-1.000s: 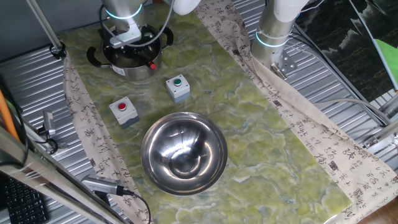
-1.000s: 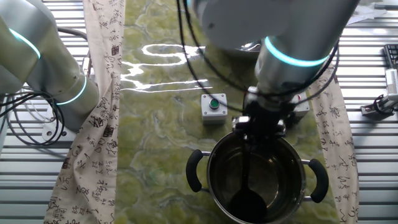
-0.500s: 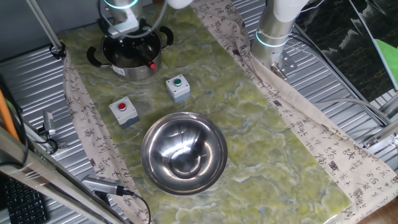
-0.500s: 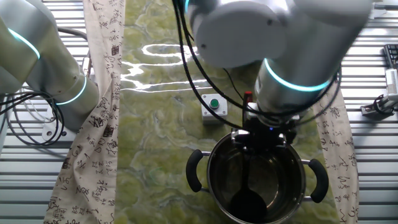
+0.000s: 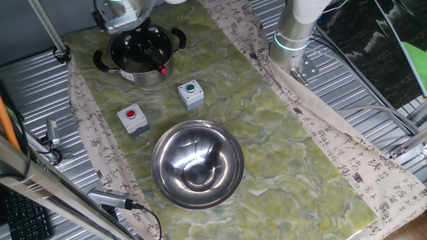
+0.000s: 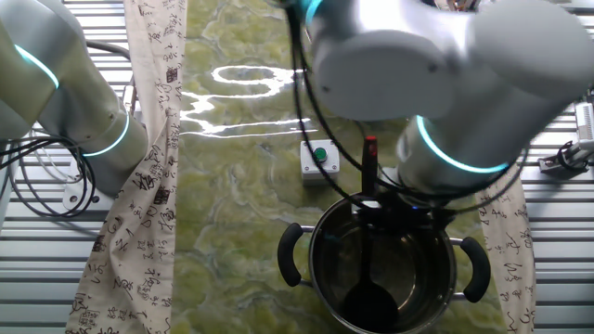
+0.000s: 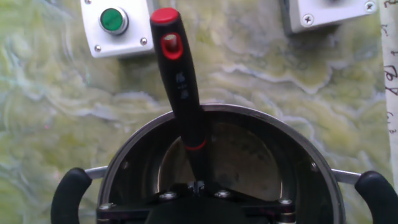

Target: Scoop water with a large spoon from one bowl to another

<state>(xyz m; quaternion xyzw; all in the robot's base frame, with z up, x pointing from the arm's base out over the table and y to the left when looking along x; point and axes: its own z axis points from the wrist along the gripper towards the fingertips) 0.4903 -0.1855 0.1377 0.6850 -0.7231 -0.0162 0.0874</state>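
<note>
One fixed view: small pot (image 5: 139,57) at far end of mat, wide bowl (image 5: 197,164) near front, well apart. Other fixed view: spoon (image 6: 369,232) standing in pot, red tip over rim. Hand view: gripper (image 7: 198,198) at bottom edge, grip state unclear; handle leaning on rim.

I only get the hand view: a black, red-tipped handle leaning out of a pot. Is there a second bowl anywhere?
Observer: Yes, a wide shiny bowl sits on the table past the green-button box.
Operator: Another box is cut off in my picture. What colour is its button?
Observer: Red; that red-button box stands beside the green one.
Operator: Where does the handle end?
Observer: The spoon has a dark scoop resting on the floor of the pot.
</note>
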